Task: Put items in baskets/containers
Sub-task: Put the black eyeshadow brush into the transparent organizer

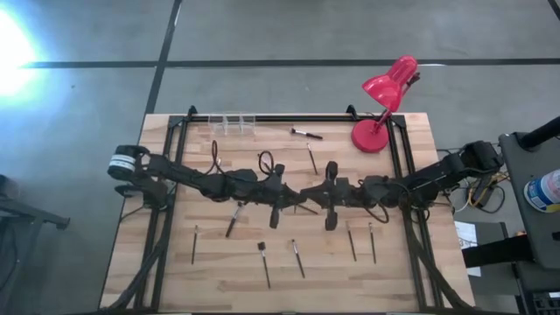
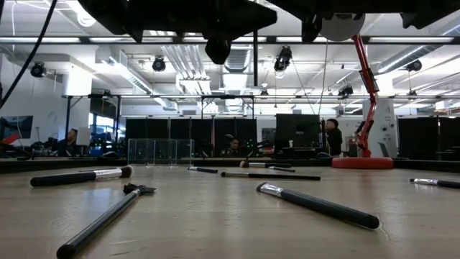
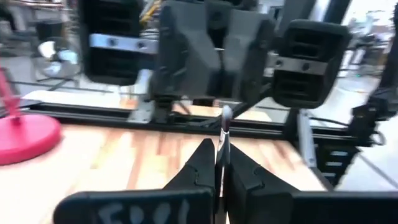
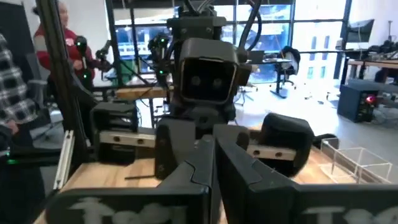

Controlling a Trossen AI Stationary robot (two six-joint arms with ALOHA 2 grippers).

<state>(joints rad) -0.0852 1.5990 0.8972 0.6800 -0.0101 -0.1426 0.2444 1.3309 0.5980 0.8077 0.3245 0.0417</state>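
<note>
**Both arms meet mid-table; left claw pinches a brush**

Left arm reaches in from the table's left edge to the middle. Left gripper (image 3: pixel 219 163) is closed tight on a thin brush (image 3: pixel 224 127); the shaft stands up between the fingers with its pale end poking out beyond the tips. In the high view this gripper (image 1: pixel 276 216) sits at table centre, nose to nose with the other one.

Right arm comes in from the right edge. Right gripper (image 4: pixel 213 163) has its fingers pressed together, nothing visible between them. High view puts it (image 1: pixel 331 219) just right of the left gripper, close beside it.

Cups (image 1: pixel 232 124): a clear joined row at the far edge, left of centre, hard to see against the wood. In the low view they (image 2: pixel 154 151) stand far back; contents cannot be told.

Loose brushes lie scattered on the table (image 1: pixel 420 157):
- one left of centre, far half (image 1: pixel 214 156)
- one near the left arm (image 1: pixel 234 220)
- a row along the near side, from (image 1: pixel 194 244) across to (image 1: pixel 373 242)
- one dark brush far side, right of the cups (image 1: pixel 306 133)

Red lamp (image 1: pixel 381 101) stands at the far right corner, well apart from the cups.

People visible in the room behind, away from the table.
</note>
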